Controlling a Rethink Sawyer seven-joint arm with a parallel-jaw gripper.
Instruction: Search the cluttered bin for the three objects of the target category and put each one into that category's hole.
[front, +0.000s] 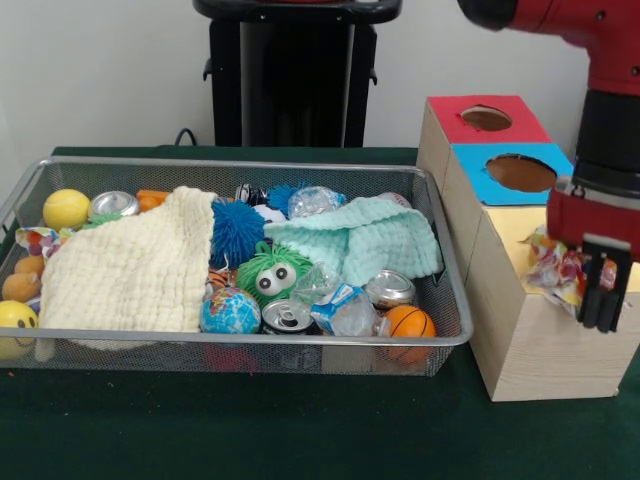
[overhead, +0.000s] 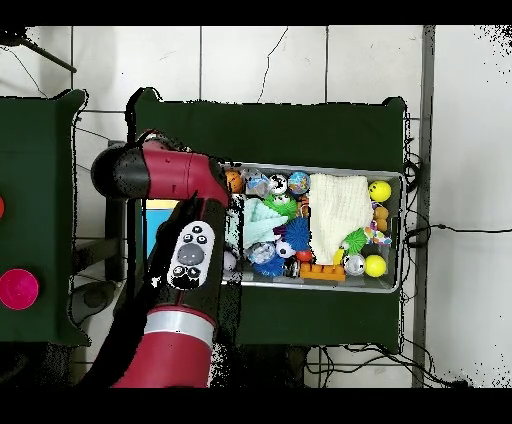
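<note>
The wire mesh bin (front: 250, 342) holds a cream-yellow waffle cloth (front: 130, 265) spread over its left half; the bin (overhead: 320, 287) and cloth (overhead: 340, 205) also show in the overhead view. A scrap of dotted fabric (front: 32, 240) peeks out at the bin's left end. My gripper (front: 601, 300) hangs over the yellow top (front: 505, 228) of the wooden box at the right, shut on a multicoloured patterned cloth (front: 553, 265) bunched against its left side. The yellow top's hole is hidden behind cloth and gripper. In the overhead view the arm (overhead: 185, 250) covers the gripper.
Behind the yellow top are the blue top's hole (front: 520, 172) and the red top's hole (front: 487, 118). The bin also holds a mint cloth (front: 365, 238), a blue spiky ball (front: 236, 230), a green fuzzy toy (front: 270, 275), a globe ball (front: 229, 312), cans and small balls.
</note>
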